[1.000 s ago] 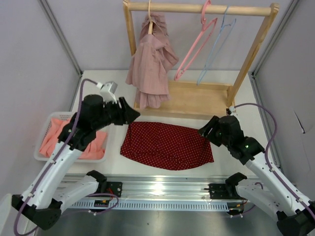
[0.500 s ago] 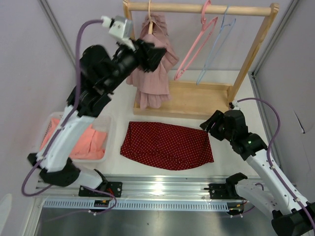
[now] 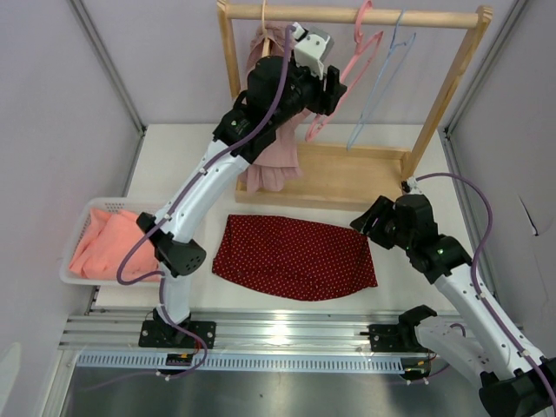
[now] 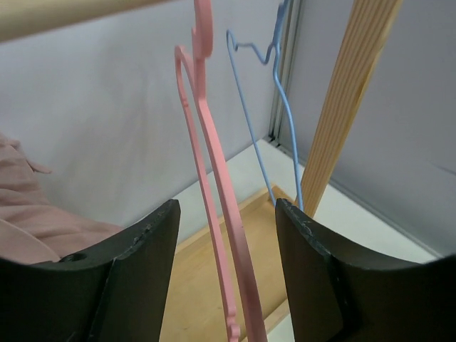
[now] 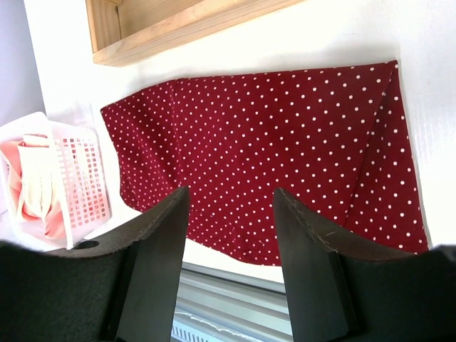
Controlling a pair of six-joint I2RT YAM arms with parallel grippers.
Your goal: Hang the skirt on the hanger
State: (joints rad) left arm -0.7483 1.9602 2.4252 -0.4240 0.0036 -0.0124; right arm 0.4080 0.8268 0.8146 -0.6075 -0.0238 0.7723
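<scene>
Viewing top: left gripper (image 3: 333,90) is up at the rail (image 3: 417,16), right on the pink hanger (image 3: 347,74). Right gripper (image 3: 368,222) sits low at the right edge of the skirt (image 3: 295,256).
Skirt: red with white dots, flat on the table (image 3: 174,143) between the arms and in front of the rack base (image 3: 347,178). It is on no hanger.
Neighbours: blue hanger (image 3: 382,78) is just beside the pink one. The dress (image 3: 269,130) hangs at the rail's left end, against the left arm. Basket (image 3: 74,276) is at far left.
Left wrist: fingers (image 4: 142,263) apart, nothing clamped. The pink hanger runs down between them, apparently touching neither. The blue hanger is just behind it, with the post (image 4: 342,107) at right.
Right wrist: fingers (image 5: 153,278) apart and empty. The skirt lies spread below, its right edge off to the right of the tips.
Step (judged): fetching the pink hanger; skirt not started.
Risk 1: closing off-centre could push the free-hanging pink hanger away, so it swings out of the grip.
Risk 2: lifting at an angle may snag the hook on the rail or drag the blue hanger along.
Risk 3: the left arm could rub the dress and pull it off.
Risk 4: the thin, flat skirt may let the right gripper pinch one layer or slide off.
</scene>
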